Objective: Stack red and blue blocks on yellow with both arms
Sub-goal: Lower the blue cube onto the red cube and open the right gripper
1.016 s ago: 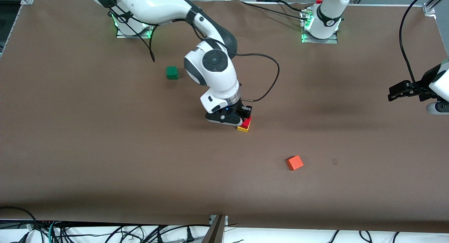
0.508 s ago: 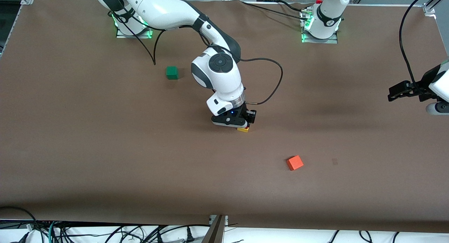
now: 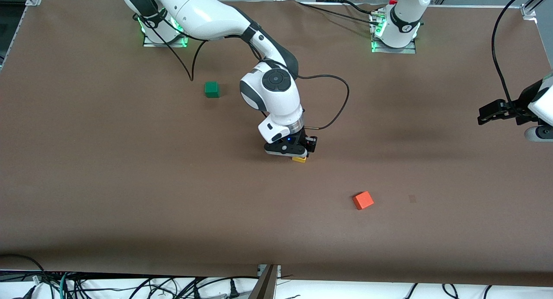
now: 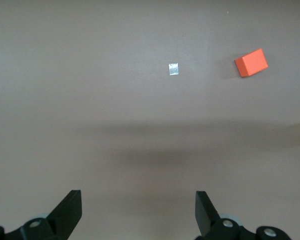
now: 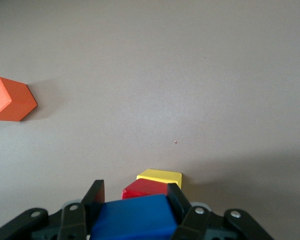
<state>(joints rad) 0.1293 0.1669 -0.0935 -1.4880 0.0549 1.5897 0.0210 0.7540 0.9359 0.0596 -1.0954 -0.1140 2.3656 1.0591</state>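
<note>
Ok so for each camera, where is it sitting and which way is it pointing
Front view: high across the table, facing both bases; shows the right end effector at the yellow cube, and the waiting left end effector.
Left wrist view: on the left wrist, looking down at the table over its open fingers.
Right wrist view: on the right wrist, looking down past the gripped blue cube to the red cube on yellow.
Shared: all three show the orange cube.
</note>
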